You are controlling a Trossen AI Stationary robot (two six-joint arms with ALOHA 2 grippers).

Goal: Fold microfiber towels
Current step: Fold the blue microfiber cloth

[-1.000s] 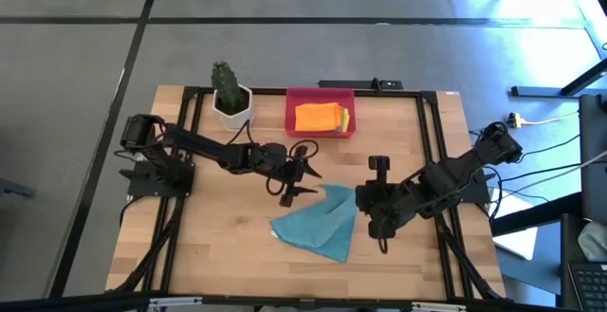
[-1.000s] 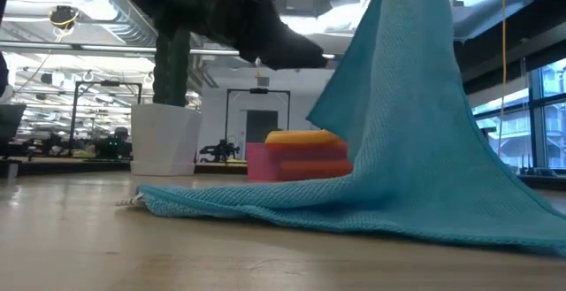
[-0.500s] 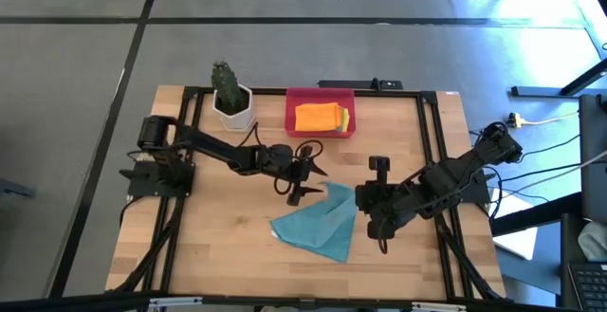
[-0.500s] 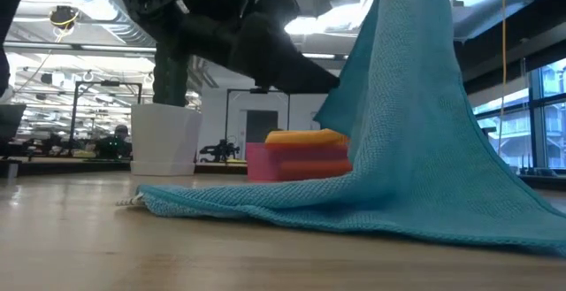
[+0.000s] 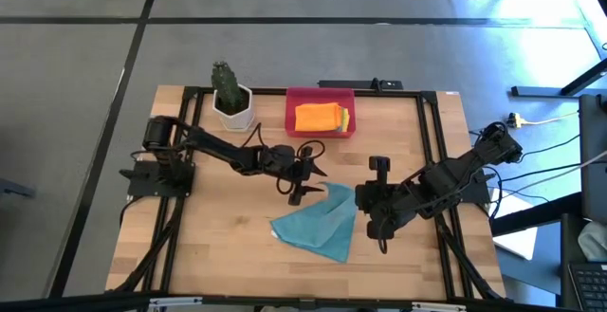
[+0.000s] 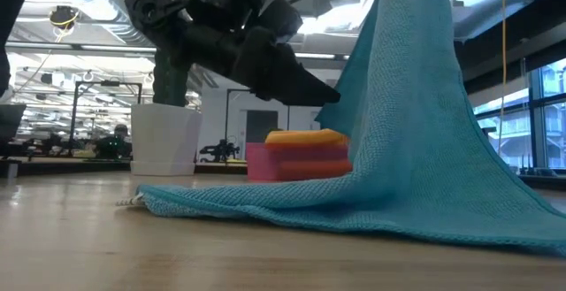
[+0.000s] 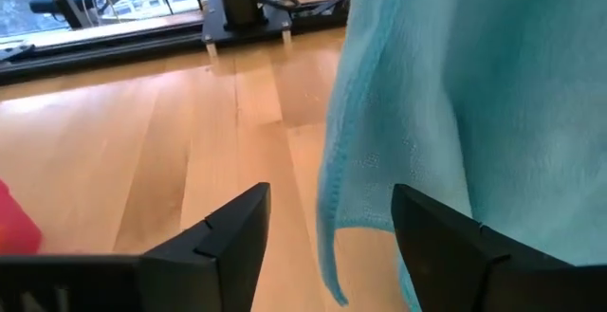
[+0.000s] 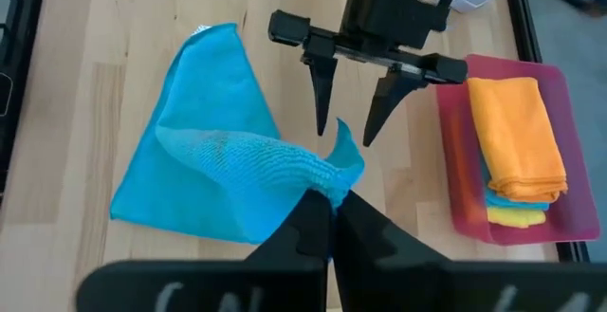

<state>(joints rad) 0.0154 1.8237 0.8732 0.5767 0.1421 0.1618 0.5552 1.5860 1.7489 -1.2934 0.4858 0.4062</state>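
Soft, light teal towel point(image 5: 317, 223) drapes limply at frame centre, pinched by right gripper point(image 8: 331, 205); spread left gripper point(image 8: 343, 132) should take its hanging corner.

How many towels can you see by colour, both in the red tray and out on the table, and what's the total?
Teal-blue: 2, one held up off the table by the right claw, one in the red tray beneath the orange one
Orange: 1
Yellow: 1
Total visible: 4
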